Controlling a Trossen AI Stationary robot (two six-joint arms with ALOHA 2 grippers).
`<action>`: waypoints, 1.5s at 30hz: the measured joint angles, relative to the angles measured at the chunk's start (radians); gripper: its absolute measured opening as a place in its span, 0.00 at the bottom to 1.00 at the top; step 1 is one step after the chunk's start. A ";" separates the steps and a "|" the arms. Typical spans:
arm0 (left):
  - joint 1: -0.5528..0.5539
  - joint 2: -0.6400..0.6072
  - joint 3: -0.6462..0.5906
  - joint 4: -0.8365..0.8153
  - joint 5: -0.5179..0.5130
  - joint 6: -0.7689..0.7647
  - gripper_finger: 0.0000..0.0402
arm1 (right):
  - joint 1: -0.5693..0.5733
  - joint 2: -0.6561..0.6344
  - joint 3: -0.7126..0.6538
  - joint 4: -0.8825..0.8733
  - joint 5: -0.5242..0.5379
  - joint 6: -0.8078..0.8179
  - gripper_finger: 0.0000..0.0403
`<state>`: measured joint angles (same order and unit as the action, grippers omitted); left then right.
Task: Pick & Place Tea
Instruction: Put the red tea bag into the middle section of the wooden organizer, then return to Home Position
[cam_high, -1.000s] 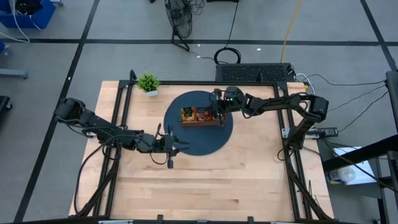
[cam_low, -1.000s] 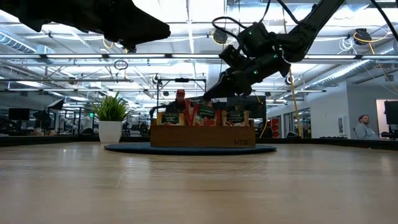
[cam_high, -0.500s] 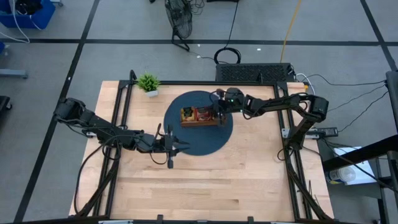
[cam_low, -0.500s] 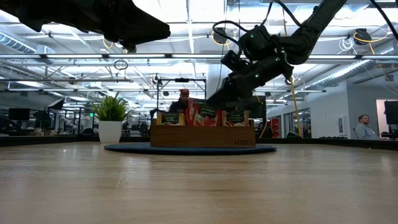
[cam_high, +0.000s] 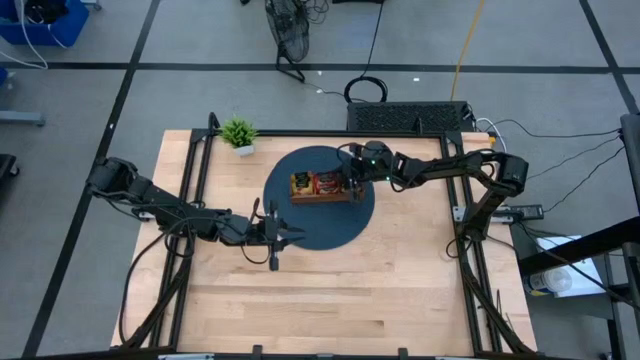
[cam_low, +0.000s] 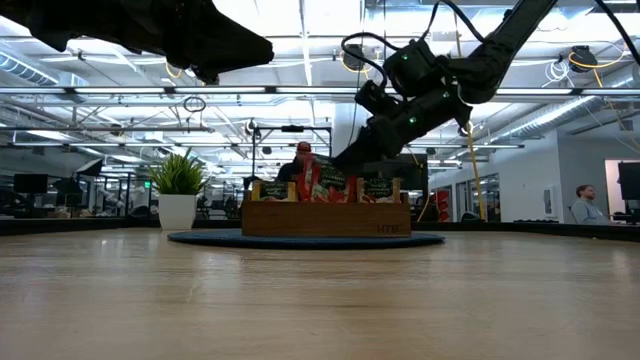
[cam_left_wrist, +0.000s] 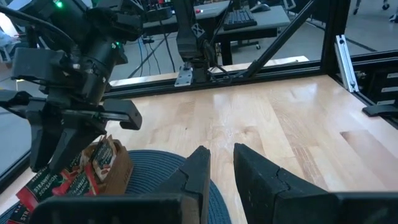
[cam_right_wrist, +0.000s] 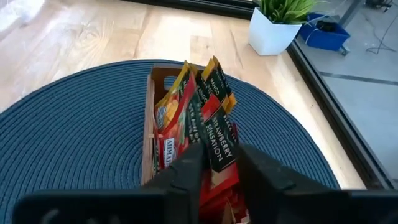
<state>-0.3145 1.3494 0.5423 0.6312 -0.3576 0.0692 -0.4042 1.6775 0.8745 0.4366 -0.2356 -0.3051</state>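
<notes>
Wooden and brown, the tray (cam_high: 322, 187) sat on a round blue woven mat (cam_high: 300, 225), directly under the right gripper (cam_right_wrist: 216, 163). Tea sachets (cam_right_wrist: 199, 109), red, orange and dark-labelled, stood packed upright in it. One dark sachet (cam_right_wrist: 219, 138) stood between that claw's fingers, which had parted; whether they pinched it I could not tell. Well away from the tray, over the mat's near edge, the left gripper (cam_high: 288, 234) hovered, its fingers slightly apart and holding nothing. A potted plant (cam_high: 239, 134) stood on the pale plank table (cam_high: 400, 280). Beyond lay an open workshop with people (cam_low: 586, 203).
</notes>
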 joint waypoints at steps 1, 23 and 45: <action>0.000 0.000 0.000 0.000 0.000 0.000 0.19 | 0.000 -0.002 0.000 -0.001 0.000 0.004 0.23; 0.007 -0.564 -0.022 -0.504 -0.074 0.076 0.19 | -0.012 -0.806 -0.063 -0.662 0.000 0.117 0.40; 0.072 -1.123 -0.531 -0.251 -0.054 -0.020 0.19 | 0.000 -1.569 -0.855 -0.193 -0.023 0.272 0.40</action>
<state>-0.2424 0.2268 0.0109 0.3804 -0.4112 0.0489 -0.4038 0.1089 0.0193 0.2440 -0.2581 -0.0332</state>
